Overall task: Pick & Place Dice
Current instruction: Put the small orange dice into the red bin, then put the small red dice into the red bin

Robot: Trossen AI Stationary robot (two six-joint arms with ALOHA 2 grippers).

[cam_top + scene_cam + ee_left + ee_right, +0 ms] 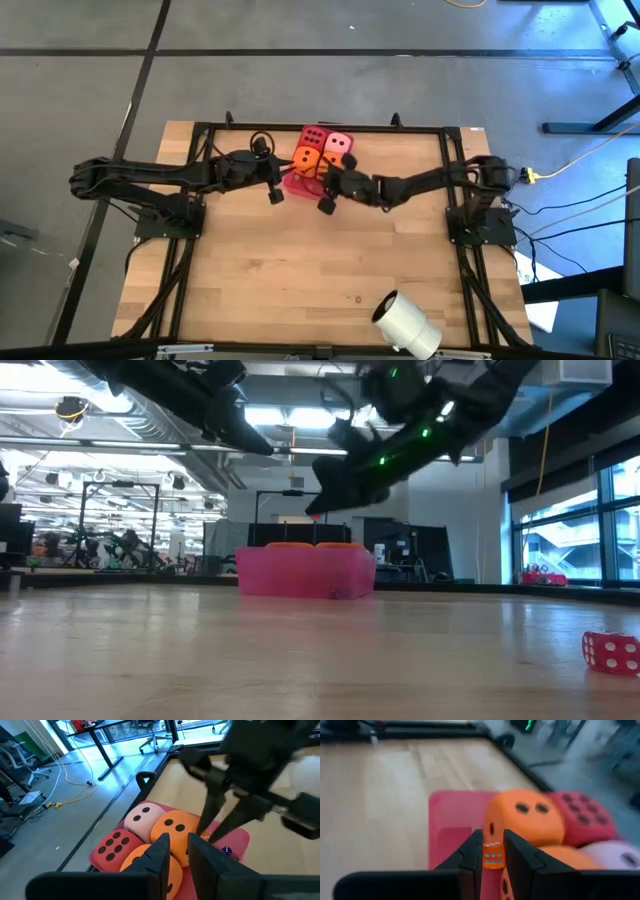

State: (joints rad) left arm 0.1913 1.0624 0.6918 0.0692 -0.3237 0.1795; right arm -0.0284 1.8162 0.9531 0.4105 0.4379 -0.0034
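Observation:
Four big soft dice sit close together in a flat red tray (297, 183) at the table's far middle: a red one (312, 137), a pale pink one (340, 143) and two orange ones (305, 160) (331, 162). A tiny purple die (226, 851) lies on the tray floor. My right gripper (493, 870) hangs over the tray's near part, shut on a small orange die (493, 856). My left gripper (178, 852) hovers at the tray's left near corner, its fingers almost together with nothing between them. My right gripper pinches the small orange die by two opposite faces (493, 856) between its two fingertips. The fingers slant down from the table's right side. The die is lifted clear above the tray floor, and a face with white pips is turned toward the wrist camera.
A small red die (610, 652) lies on the bare wood toward the near edge. A white roll (405, 322) lies at the near right. A black frame (445, 130) borders the table's far and side edges.

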